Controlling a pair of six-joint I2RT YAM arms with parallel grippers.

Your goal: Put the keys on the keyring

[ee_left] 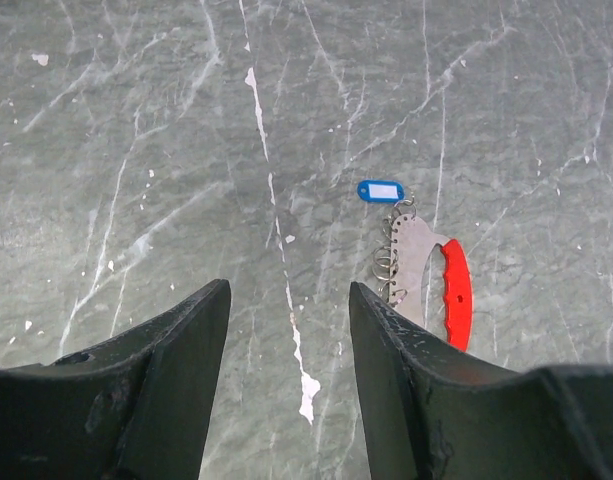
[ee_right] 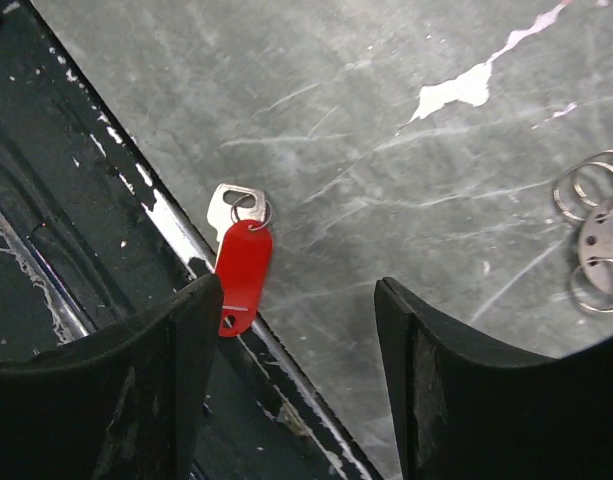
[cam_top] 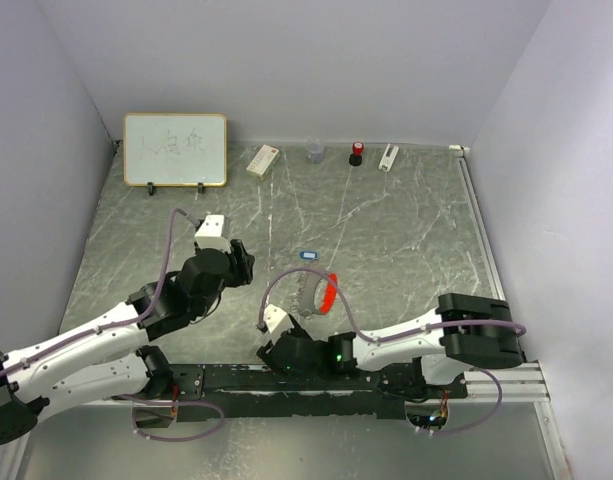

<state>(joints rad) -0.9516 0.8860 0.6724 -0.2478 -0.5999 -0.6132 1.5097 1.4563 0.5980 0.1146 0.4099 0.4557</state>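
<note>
The step in hand looks like picking up the red-tagged key (ee_right: 243, 262). It lies apart from the keyring (ee_left: 418, 268) on its near side, at the very lip of the desk (cam_top: 406, 230), with its tag partly over the dark rail (ee_right: 76, 250). The right tool (ee_right: 296, 300) hangs over it, released and empty, jaws wide. To do this well, I would centre the jaws across the red plastic tag rather than the thin silver blade and come down squarely. The step at the rail needs care, since a finger landing on it could tip the tool or flick the key away. The left tool (ee_left: 288, 300), also released and holding nothing, sits to the keyring's left and faces it. It seems best placed to pin the red fob (ee_left: 456, 295) while a ring is worked. The blue-tagged key (ee_left: 379, 190) lies just beyond the keyring's ring end; they look to touch, but whether it is on the end ring already I cannot tell. Count: two keys, one red and one blue; one keyring, carrying several small rings I cannot number surely; two tools. The red key is not on the keyring yet.
</note>
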